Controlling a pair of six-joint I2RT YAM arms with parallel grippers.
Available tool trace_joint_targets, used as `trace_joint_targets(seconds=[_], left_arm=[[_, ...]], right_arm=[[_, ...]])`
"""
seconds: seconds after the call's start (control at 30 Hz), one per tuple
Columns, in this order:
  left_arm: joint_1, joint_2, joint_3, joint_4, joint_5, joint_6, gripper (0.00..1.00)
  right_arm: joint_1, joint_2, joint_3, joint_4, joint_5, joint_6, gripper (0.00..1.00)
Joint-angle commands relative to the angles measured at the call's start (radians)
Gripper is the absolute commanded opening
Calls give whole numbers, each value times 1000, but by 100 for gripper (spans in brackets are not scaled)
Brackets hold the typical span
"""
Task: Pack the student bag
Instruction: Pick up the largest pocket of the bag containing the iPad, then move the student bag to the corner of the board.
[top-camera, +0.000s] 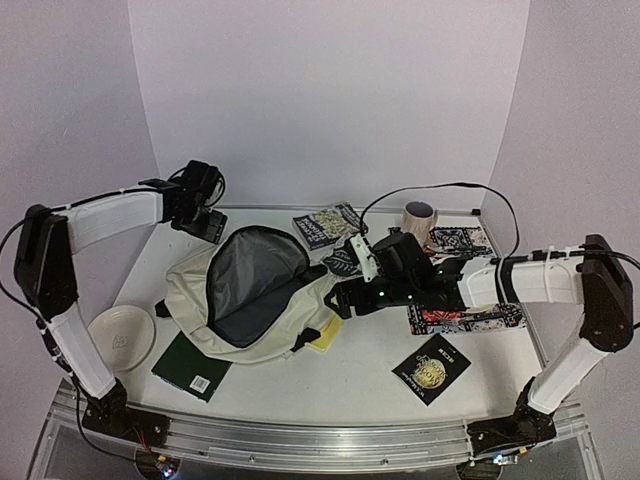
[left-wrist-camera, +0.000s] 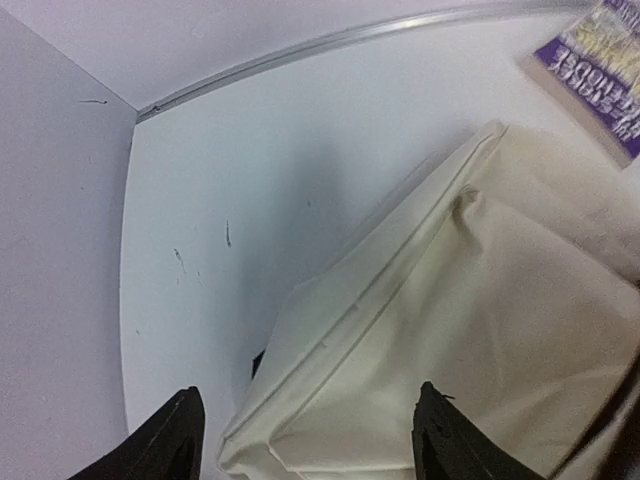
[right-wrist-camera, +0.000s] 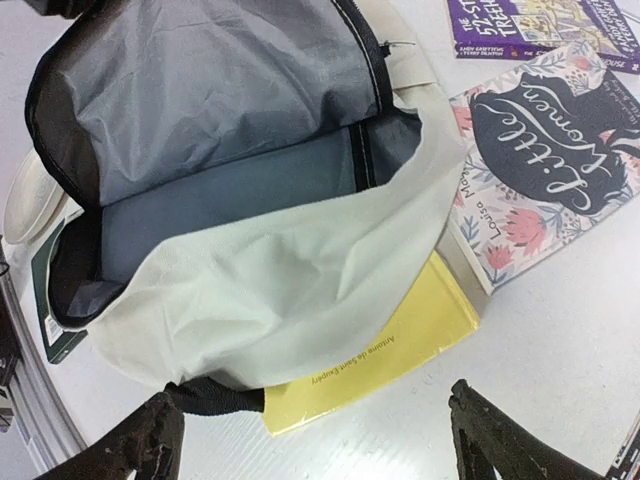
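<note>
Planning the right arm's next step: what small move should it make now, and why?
Probably lower the right gripper onto the yellow book and close: its jaws stand open over it, and the book sticks out from under the open bag.

The bag (top-camera: 250, 345) lay open at centre left, its grey lining showing. The left gripper (top-camera: 208, 228) hung at its upper edge and the right gripper (top-camera: 340, 298) at its right side. A plate (top-camera: 120, 337) and a green book (top-camera: 190, 368) sat at lower left.
</note>
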Motion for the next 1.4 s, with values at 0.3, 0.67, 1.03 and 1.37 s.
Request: trace_joint_targets(seconds=[0.3, 0.67, 1.03, 1.37], left_arm=[[-237, -426, -261, -126, 265, -373, 78], [-664, -341, -318, -121, 237, -637, 85], [-828, -62, -231, -18, 253, -660, 74], [-772, 92, -246, 23, 114, -602, 58]], right_arm=[[-2, -74, -82, -14, 80, 26, 93], [-2, -69, -111, -14, 95, 24, 93], [-2, -88, -122, -8, 146, 42, 96], [-22, -23, -69, -14, 119, 14, 97]])
